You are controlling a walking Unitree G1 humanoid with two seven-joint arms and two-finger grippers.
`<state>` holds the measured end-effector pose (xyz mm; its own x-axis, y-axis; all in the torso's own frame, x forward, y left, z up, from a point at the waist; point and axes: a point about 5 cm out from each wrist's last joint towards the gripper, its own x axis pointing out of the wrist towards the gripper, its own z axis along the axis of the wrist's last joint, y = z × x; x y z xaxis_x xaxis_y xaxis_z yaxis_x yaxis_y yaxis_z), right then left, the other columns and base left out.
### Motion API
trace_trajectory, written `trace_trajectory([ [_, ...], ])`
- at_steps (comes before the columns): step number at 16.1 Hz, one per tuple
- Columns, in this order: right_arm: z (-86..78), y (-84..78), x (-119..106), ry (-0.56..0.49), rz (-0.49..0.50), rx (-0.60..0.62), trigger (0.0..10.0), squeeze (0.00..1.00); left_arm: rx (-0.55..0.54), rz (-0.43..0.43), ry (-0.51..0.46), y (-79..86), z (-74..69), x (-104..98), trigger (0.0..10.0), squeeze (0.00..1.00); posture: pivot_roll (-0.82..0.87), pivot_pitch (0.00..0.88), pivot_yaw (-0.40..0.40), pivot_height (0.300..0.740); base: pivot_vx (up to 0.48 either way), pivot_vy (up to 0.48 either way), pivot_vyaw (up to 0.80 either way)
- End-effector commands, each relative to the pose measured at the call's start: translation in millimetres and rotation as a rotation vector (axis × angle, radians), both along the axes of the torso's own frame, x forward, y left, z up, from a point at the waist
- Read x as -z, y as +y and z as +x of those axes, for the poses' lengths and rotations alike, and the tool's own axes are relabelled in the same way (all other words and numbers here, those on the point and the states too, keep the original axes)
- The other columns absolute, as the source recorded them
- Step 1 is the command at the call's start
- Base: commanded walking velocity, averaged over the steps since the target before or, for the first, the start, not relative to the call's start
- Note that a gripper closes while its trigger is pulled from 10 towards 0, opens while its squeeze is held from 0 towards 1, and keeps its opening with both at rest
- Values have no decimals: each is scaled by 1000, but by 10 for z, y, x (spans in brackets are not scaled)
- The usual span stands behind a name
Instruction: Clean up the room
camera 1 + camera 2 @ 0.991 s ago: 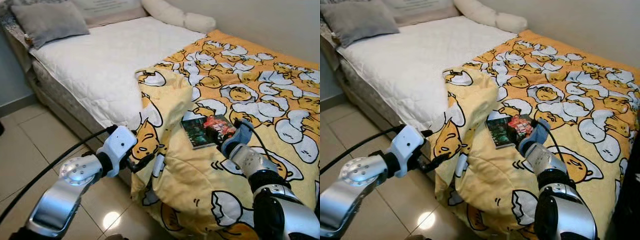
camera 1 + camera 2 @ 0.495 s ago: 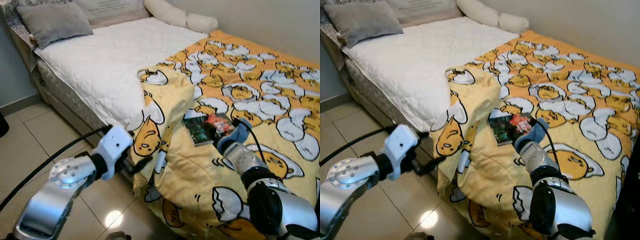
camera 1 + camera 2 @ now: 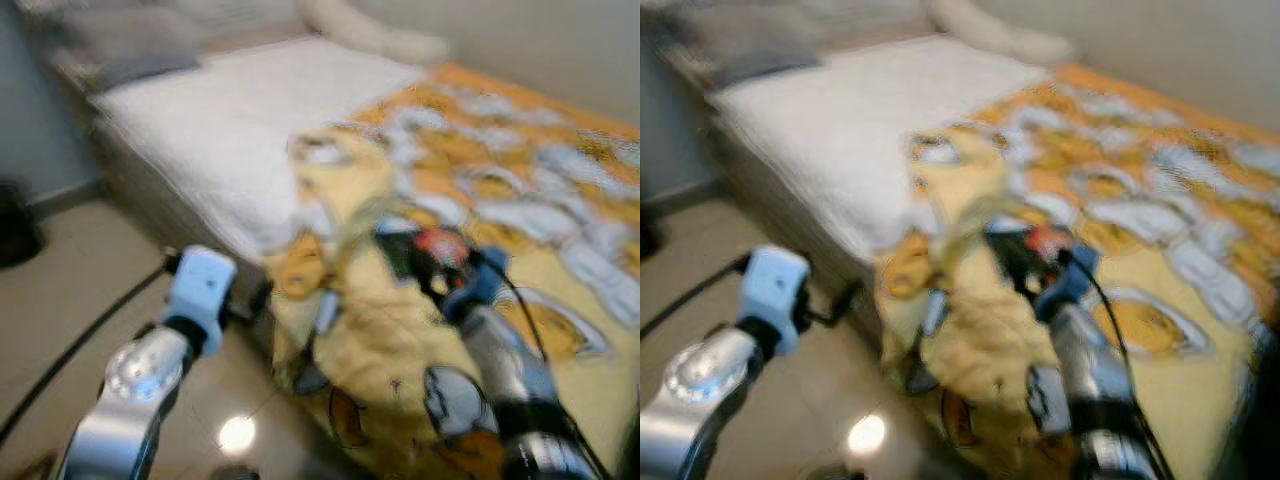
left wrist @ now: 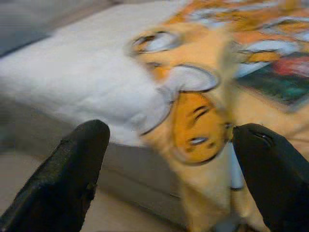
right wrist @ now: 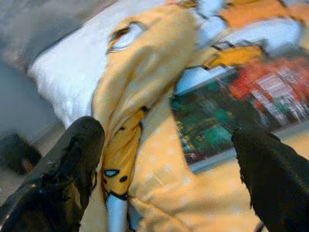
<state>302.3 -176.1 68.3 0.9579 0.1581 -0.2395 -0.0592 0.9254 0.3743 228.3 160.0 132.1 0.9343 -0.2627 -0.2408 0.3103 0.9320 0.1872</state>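
Both eye views are blurred. A yellow blanket (image 3: 400,330) with an egg cartoon print lies crumpled over the near corner of the bed (image 3: 220,140). A dark green and red book (image 3: 420,250) rests on the blanket. My right gripper (image 5: 166,164) is open and hovers just short of the book (image 5: 217,106), with the blanket's folded edge (image 5: 140,87) between its fingers' line. My left gripper (image 4: 169,164) is open too. It is held beside the bed's side, facing the hanging blanket fold (image 4: 198,121), with a gap between them.
White quilted mattress (image 3: 840,120) lies bare on the left half of the bed, with a grey pillow (image 3: 130,45) and white pillows (image 3: 380,35) at its head. Tiled floor (image 3: 70,300) runs along the bed. A dark object (image 3: 15,225) sits on the floor at left.
The whole picture has shifted and blurred, so the camera is moving. My left wrist sits a little further back from the blanket's edge. The right gripper stays by the book.
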Motion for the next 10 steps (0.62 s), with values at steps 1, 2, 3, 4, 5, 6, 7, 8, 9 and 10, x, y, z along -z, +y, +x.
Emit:
trace_trajectory([
  [1,-13,147,-179,-82,-68,-55,10000,0,22,14,6,-60,3,28,10000,0,-4,0,-26,740,0,0,0],
  [2,-52,186,-200,-105,-105,-68,10000,0,23,8,5,-71,17,33,10000,0,-7,0,-24,740,0,0,0],
  [3,-186,316,-221,-117,-121,-126,10000,0,7,6,0,-75,68,41,10000,0,-11,0,-23,740,0,0,0],
  [4,-244,348,-204,-92,-118,-128,10000,0,-10,12,-5,-59,97,43,10000,0,-8,0,-24,740,0,0,0],
  [5,-262,345,-191,-85,-123,-122,10000,0,-20,10,-9,-50,108,40,10000,0,-3,0,-25,740,0,0,0],
  [6,-284,337,-168,-61,-127,-109,10000,0,-32,4,-14,-37,125,36,10000,0,4,0,-29,740,0,0,0],
  [7,-289,323,-156,-39,-139,-90,10000,0,-34,-3,-19,-29,125,31,10000,0,8,0,-31,740,0,0,0],
  [8,-287,324,-163,-37,-147,-87,10000,0,-35,-4,-21,-23,123,29,10000,0,12,0,-33,740,0,0,0],
  [9,-282,337,-190,-44,-184,-97,10000,0,-47,-5,-24,9,123,30,10000,0,17,0,-36,740,292,0,0],
  [10,-278,339,-188,-41,-200,-104,10000,0,-51,-6,-25,23,121,32,10000,0,18,0,-36,740,319,0,0],
])
